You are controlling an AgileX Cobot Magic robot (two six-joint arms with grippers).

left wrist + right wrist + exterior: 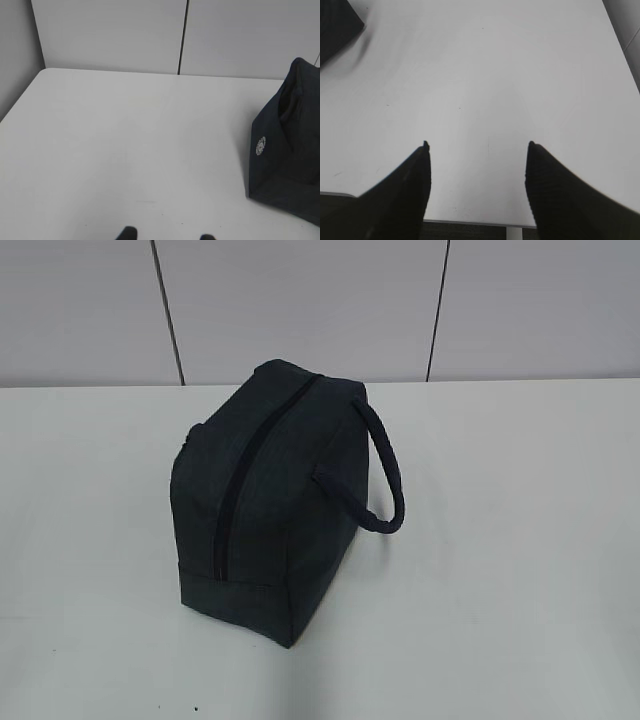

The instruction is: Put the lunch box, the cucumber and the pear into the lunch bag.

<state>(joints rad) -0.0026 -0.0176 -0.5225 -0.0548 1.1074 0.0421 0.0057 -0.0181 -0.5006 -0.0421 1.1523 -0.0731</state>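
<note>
Right hand (477,145) is held wide and empty over bare desk (485,75); left hand (166,236) is narrower, also empty. Bag (275,495) is zipped mid-desk, so probably it should be unzipped first; food isn't seen.

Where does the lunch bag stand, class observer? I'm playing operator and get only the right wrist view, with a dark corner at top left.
Observer: The lunch bag stands mid-table in the exterior view; its zipper looks closed along the top.
Operator: Where is its handle?
Observer: The handle loops out on the right of that view.
Operator: And the left claw?
Observer: The left claw shows only its tips in the left wrist view, apart, with nothing between them.
</note>
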